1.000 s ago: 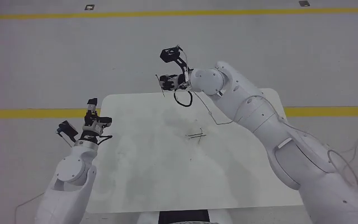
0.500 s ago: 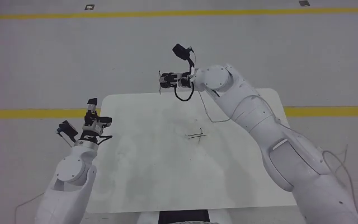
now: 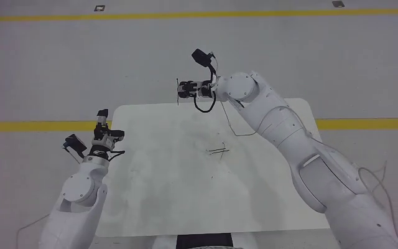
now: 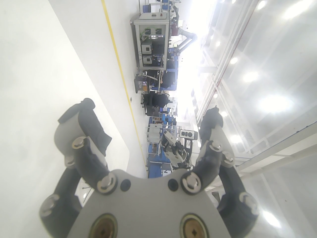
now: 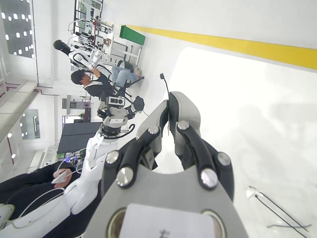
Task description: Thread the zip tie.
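**Right gripper pinches a zip tie over the table's far edge**

The white table (image 3: 161, 187) takes up the middle of the top view, with grey floor and a yellow line around it. The right arm (image 3: 280, 124) stretches across the table's right side to its far edge. The left arm (image 3: 81, 187) stands at the near left, just outside the table's left edge.

The right gripper (image 5: 169, 102) hangs over that far edge, raised off the surface. Its two fingers are pressed together on the zip tie (image 5: 165, 85) – a thin black strap. The strap's square head sticks out past the fingertips, and a short length trails back between the fingers. In the top view the strap reads as a short, nearly upright line at the gripper's tip.

The left gripper (image 4: 149, 107) is spread wide with nothing between its fingers, near the table's far left corner.

A few loose black zip ties (image 3: 217, 150) lie crossed on the table – right of centre, well apart from both grippers.
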Motion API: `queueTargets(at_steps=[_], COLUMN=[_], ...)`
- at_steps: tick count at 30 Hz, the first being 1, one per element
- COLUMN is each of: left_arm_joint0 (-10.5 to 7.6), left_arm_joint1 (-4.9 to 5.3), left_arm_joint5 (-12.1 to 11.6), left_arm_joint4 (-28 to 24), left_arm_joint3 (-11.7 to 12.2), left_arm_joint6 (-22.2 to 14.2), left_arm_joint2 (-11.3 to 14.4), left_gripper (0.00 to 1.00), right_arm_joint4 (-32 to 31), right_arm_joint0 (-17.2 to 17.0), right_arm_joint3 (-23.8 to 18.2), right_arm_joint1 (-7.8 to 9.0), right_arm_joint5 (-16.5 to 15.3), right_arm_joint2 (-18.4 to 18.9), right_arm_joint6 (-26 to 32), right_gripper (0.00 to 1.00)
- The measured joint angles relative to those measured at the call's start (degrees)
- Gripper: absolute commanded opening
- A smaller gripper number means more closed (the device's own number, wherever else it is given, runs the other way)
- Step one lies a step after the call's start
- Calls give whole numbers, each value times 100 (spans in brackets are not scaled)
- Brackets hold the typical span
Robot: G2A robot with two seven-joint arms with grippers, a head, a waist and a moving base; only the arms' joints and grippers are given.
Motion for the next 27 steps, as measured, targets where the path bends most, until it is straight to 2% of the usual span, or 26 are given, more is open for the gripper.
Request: queueTargets(at_steps=[10,15,21,24,27], left_arm_joint0=[0,0,0,0,0], left_arm_joint1=[0,0,0,0,0], left_arm_joint5=[0,0,0,0,0], left_arm_joint4=[0,0,0,0,0], left_arm_joint3=[0,0,0,0,0], left_arm_joint6=[0,0,0,0,0], left_arm_joint2=[0,0,0,0,0], left_gripper=[100,100,100,100,100], right_arm_joint4=[-32,-239,-310,-345,-370], right_arm_joint0=[-36,-54,21,48,58], right_arm_joint3=[-3,10,121,177,192], right_arm_joint1=[2,-6,-92,-139,-149], right_arm_joint5=[52,645,1391,1537,1525], right_arm_joint2=[4,11,-33,-63,-73], right_arm_joint6=[-43,140,481,610,639], right_gripper=[0,0,0,0,0])
